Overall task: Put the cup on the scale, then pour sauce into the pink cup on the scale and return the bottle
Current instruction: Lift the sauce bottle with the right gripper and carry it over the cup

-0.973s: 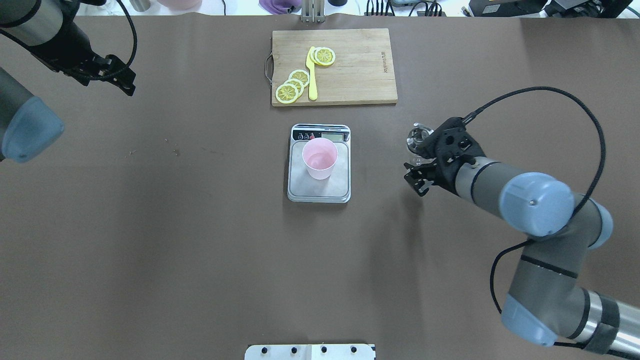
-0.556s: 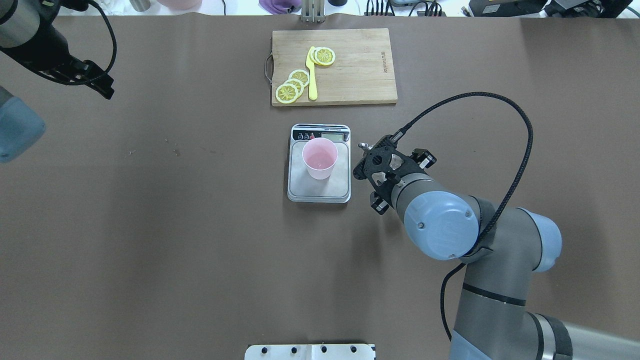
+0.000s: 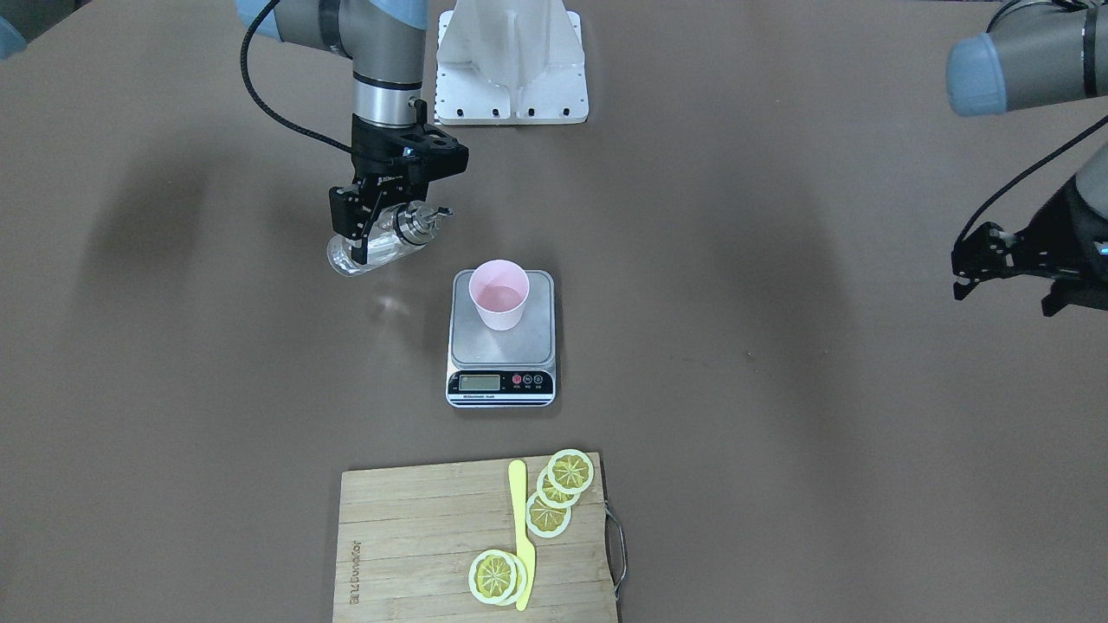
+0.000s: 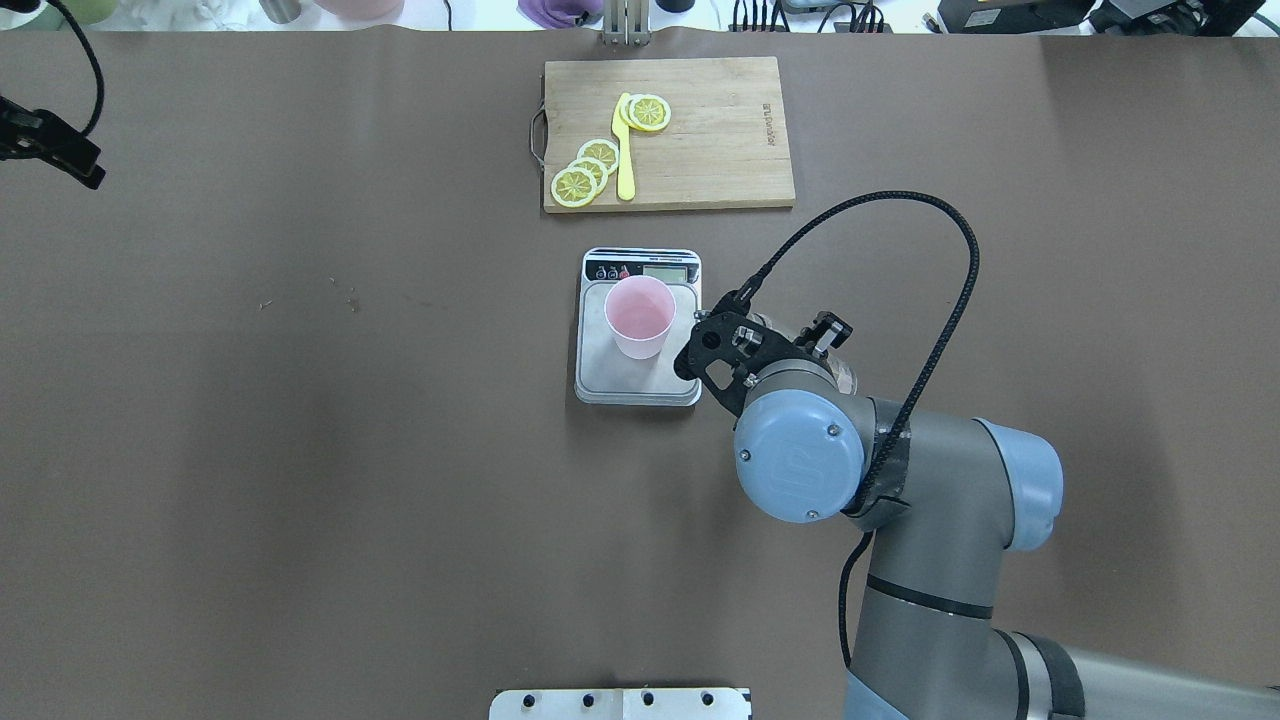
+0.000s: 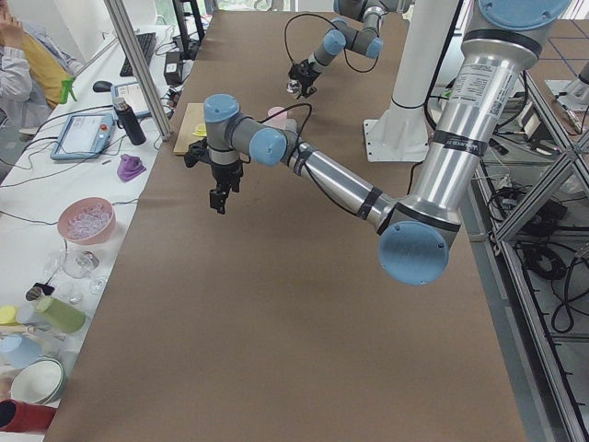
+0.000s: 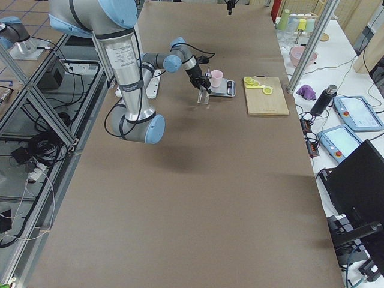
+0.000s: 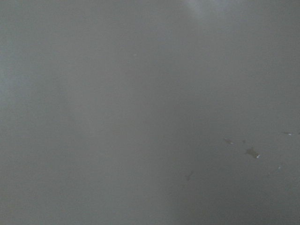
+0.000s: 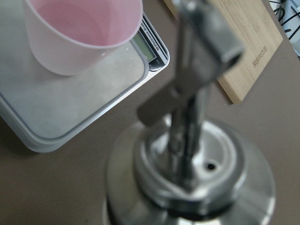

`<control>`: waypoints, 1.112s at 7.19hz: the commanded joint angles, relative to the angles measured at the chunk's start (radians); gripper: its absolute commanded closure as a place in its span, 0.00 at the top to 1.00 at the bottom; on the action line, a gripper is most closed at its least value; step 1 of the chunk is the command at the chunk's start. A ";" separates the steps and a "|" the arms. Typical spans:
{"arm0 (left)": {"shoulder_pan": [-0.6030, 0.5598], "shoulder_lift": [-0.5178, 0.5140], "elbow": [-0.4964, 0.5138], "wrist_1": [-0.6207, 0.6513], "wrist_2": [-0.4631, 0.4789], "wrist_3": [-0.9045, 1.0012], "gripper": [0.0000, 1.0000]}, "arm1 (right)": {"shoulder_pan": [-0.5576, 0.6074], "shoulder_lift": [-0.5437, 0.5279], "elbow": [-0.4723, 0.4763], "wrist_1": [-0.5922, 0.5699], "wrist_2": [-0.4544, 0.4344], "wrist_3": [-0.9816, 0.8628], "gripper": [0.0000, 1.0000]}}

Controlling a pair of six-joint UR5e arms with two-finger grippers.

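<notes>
Noted right end effector [image 3: 363,242] pinching the bottle [image 3: 344,261], held tilted above the tabletop [image 3: 779,476], spout aimed toward the cup [image 3: 499,294] from the right-edge side, near but not over it. Found cup upright on the scale [image 3: 502,350], mid-tabletop, short of the far-edge cutting board [image 3: 415,536]. Logged left end effector [image 3: 995,260] raised near the left edge; fingers wide open.

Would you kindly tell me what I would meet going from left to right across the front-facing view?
The bottle → cup → left arm's jaws. The scale and cutting board overlap the cup sideways, so I leave them out.
</notes>
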 commanded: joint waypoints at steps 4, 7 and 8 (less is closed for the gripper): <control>-0.207 0.007 0.198 -0.002 -0.161 0.189 0.98 | 0.028 0.162 -0.154 -0.134 0.007 -0.102 0.00; -0.208 0.016 0.196 -0.003 -0.162 0.189 0.98 | 0.054 0.194 -0.179 -0.205 0.036 -0.155 0.00; -0.210 0.018 0.195 -0.005 -0.162 0.191 0.98 | 0.056 0.203 -0.199 -0.205 0.038 -0.167 0.00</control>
